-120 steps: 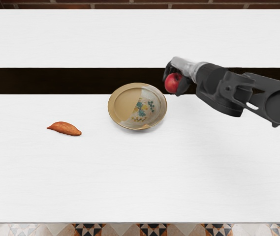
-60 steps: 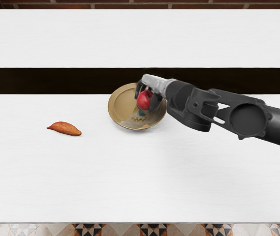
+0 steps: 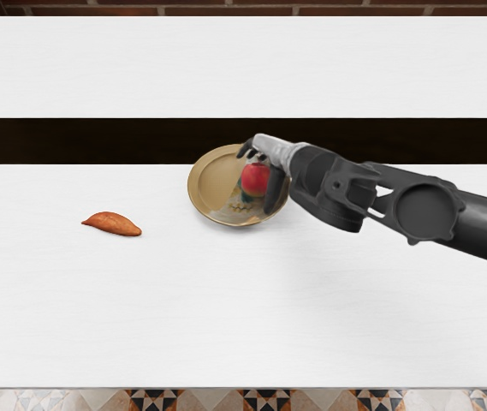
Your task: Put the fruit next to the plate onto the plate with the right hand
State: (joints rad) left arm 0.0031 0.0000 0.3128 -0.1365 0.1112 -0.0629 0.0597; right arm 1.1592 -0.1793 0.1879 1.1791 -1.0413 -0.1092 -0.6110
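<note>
Apple (image 3: 255,178) lowered, maybe on plate (image 3: 211,182), robot hand (image 3: 270,152) arched

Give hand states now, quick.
Left hand: not in view.
Right hand: at the red apple over the plate; holding or released cannot be told.

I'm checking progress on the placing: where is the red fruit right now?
In the head view, the red fruit is just right of centre, over the right half of the plate, at the right hand.
</note>
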